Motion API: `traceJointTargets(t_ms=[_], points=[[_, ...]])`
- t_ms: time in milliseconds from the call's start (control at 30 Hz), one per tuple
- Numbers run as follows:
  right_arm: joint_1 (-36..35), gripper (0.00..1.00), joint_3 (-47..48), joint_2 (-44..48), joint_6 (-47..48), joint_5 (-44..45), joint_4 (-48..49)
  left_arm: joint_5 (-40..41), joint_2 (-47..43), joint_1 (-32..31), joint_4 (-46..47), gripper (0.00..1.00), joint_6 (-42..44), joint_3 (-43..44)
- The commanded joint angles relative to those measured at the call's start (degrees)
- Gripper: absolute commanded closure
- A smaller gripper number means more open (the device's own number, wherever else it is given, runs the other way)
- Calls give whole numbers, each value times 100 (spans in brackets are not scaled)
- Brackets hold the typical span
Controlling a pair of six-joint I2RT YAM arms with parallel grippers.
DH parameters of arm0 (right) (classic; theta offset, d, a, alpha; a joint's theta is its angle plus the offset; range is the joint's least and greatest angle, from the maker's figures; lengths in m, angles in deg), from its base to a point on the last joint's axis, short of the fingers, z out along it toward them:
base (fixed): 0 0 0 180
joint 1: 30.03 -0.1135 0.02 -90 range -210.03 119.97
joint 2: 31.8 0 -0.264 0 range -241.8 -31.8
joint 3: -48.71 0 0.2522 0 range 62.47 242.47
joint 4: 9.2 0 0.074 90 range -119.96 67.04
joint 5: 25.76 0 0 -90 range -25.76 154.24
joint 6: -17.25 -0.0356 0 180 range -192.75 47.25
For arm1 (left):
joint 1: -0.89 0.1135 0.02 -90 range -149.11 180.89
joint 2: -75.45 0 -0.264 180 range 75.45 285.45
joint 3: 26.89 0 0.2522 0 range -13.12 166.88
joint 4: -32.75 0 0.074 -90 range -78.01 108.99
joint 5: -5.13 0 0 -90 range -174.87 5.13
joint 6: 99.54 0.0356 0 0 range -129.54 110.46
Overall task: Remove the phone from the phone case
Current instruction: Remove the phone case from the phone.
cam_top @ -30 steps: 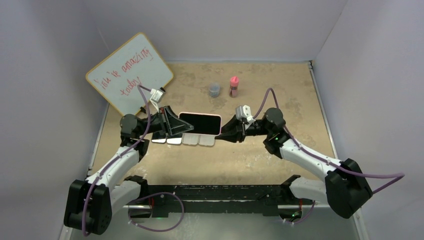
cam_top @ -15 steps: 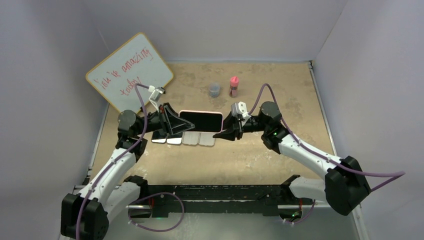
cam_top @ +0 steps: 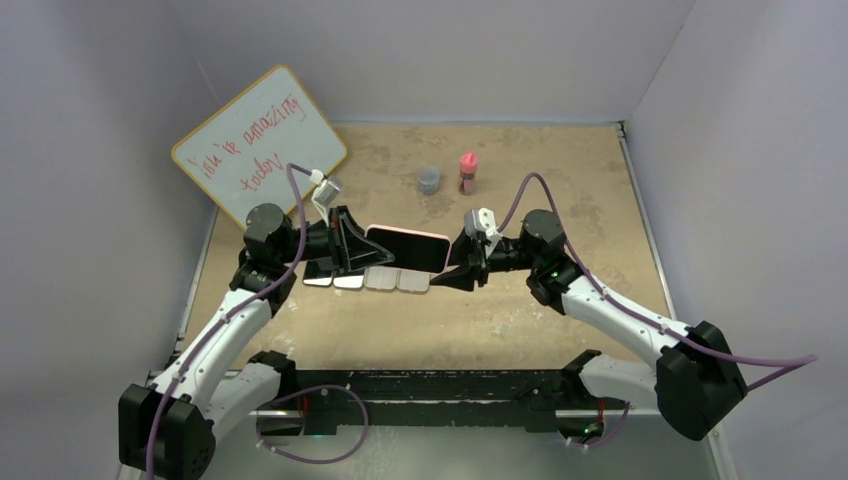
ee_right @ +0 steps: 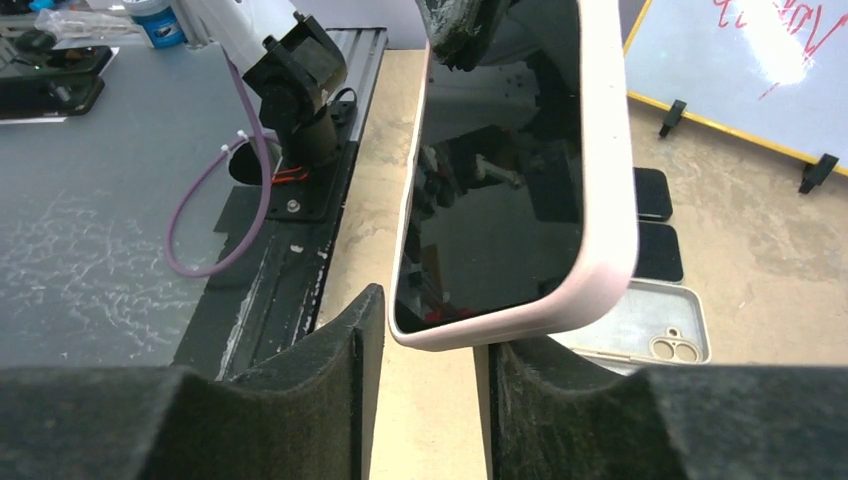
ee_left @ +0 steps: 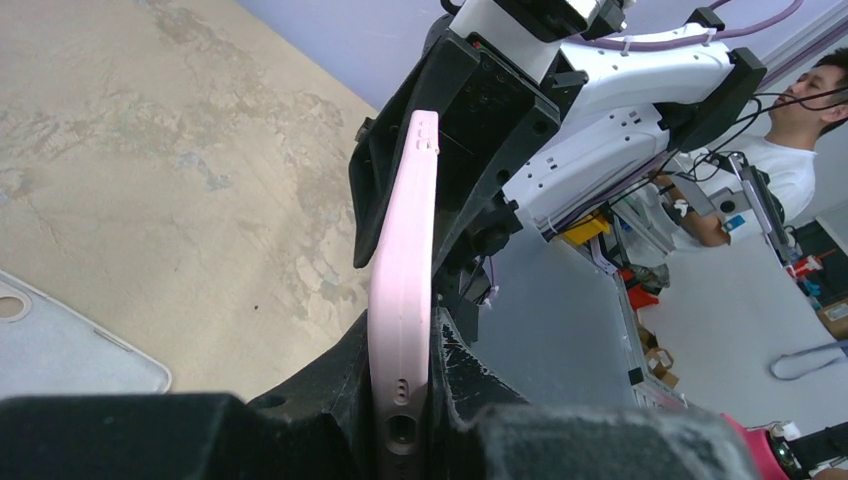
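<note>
The phone [cam_top: 405, 250], its dark screen towards the camera, sits in a pink phone case [cam_top: 412, 233] and hangs slightly tilted above the table. My left gripper [cam_top: 357, 245] is shut on its left end; in the left wrist view the case's pink edge [ee_left: 402, 270] runs up from between the left gripper's [ee_left: 400, 338] fingers. My right gripper [cam_top: 456, 266] is at the phone's right end. In the right wrist view the right gripper [ee_right: 432, 335] is open, with the screen [ee_right: 500, 200] and the case's rim [ee_right: 612, 200] just beyond its fingertips.
A row of loose cases and dark phones [cam_top: 365, 280] lies on the table under the held phone, among them a clear case [ee_right: 650, 325]. A whiteboard [cam_top: 258, 145] leans at the back left. A grey cup [cam_top: 429, 180] and a pink bottle [cam_top: 467, 172] stand behind.
My right gripper's jaws have parted from the phone's right end. The left arm has shifted slightly right, and the phone now tilts down to the right.
</note>
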State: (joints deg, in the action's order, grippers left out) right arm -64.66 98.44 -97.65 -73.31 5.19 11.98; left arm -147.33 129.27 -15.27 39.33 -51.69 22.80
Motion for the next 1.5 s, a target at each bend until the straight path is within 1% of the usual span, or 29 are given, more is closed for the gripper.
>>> traceJointTargets(t_ms=[0,100,200,300,367,433,667,767,867,1033,1233,1467], points=[[-56,65,92,224,-170,-264,571,311,-57,21,-323,100,409,204],[-57,77,114,172,-249,-308,698,304,-56,25,-399,100,380,198],[-59,85,118,166,-213,-313,765,312,28,34,-386,100,156,147],[-55,91,109,214,-60,-314,872,330,179,34,-348,100,-213,60],[-56,93,71,257,-31,-358,1062,306,284,34,-161,100,-568,-50],[-61,94,67,310,-72,-421,1294,304,303,43,158,100,-984,-227],[-101,95,227,367,-30,-621,1728,413,332,78,361,100,-1604,-384],[-131,96,284,339,-5,-677,1887,327,388,78,895,100,-2034,-517],[-136,99,365,319,33,-719,1894,237,407,78,1238,100,-2330,-637],[-140,100,643,204,416,-876,1806,94,378,78,1879,100,-2848,-837],[-173,100,956,83,624,-1117,1806,27,387,78,2177,100,-3087,-1000],[-299,100,1183,-51,644,-1440,2012,-1,555,78,2555,100,-3305,-1064]])
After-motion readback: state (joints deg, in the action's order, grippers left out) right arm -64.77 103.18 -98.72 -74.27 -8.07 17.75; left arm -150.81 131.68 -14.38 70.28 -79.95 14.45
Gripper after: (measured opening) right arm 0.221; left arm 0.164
